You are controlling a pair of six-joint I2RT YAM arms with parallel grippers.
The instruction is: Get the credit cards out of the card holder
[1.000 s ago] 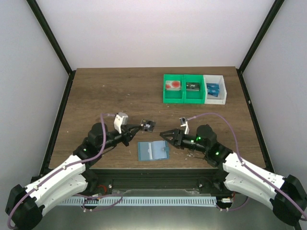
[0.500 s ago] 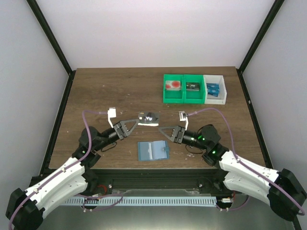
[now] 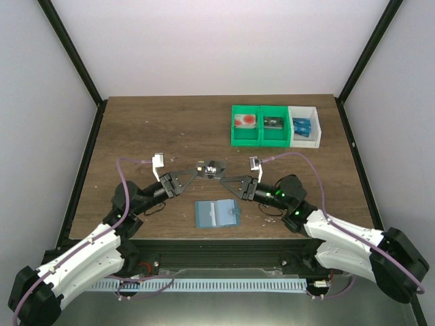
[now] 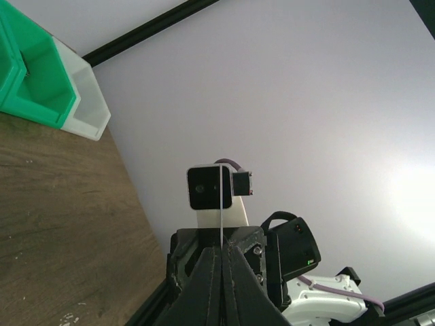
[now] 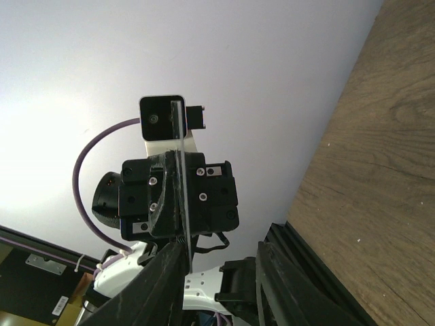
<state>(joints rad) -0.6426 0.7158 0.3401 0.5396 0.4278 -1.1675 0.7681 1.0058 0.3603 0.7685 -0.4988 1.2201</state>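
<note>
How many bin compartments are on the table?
3, in a row at the far right: left green compartment, right green compartment, then white compartment. None seems hidden.

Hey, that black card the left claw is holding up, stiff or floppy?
Probably stiff: the black card juts from the left claw without sagging and looks straight edge-on. Likely light, being so thin. Held by one edge, it might pivot if nudged.

Left end effector (image 3: 195, 173) clamped, right (image 3: 223, 180) parted
</note>
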